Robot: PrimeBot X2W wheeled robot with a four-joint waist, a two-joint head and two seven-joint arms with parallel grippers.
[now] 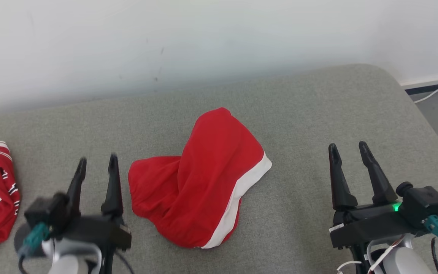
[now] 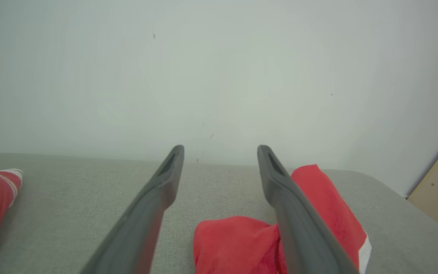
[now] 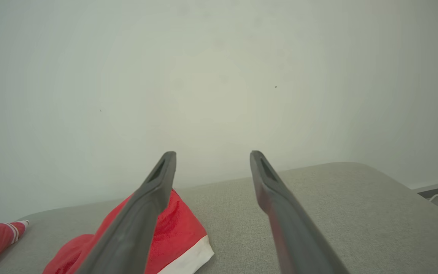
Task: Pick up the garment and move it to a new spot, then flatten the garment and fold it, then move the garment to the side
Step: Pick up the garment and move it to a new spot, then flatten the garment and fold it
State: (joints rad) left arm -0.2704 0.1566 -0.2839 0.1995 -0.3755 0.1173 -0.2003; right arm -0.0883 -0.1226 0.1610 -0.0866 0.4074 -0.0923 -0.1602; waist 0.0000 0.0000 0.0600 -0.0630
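Garment [image 1: 200, 182] between left end effector [image 1: 98, 158] and right end effector [image 1: 347, 144], both fingers apart, empty.

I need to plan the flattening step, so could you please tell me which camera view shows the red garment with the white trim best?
The head view: the whole crumpled red garment lies unobstructed on the grey cushion. Both wrist views crop it at the bottom edge, with an end effector finger crossing it.
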